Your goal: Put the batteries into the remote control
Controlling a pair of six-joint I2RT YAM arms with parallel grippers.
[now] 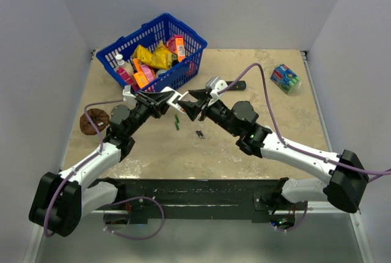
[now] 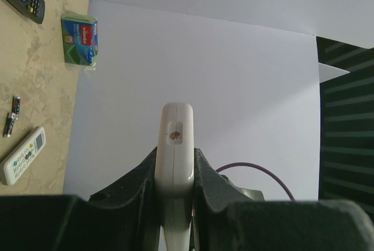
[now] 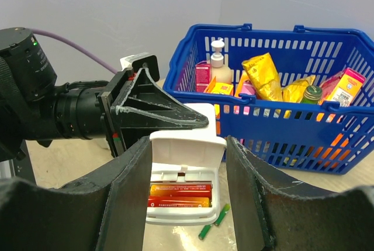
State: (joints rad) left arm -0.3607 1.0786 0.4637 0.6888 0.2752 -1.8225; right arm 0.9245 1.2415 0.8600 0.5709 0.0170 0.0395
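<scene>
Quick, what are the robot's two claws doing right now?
Left gripper: shut on the small white rectangular plastic remote control.
Right gripper: also shut on that remote.

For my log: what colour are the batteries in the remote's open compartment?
The batteries in the remote control are red-orange, clearest in the right wrist view.

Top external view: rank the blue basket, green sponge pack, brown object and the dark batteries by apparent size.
1. blue basket, by far the largest.
2 and 3. green sponge pack and brown object look about equal; no ranking between them.
4. dark batteries, smallest.
</scene>
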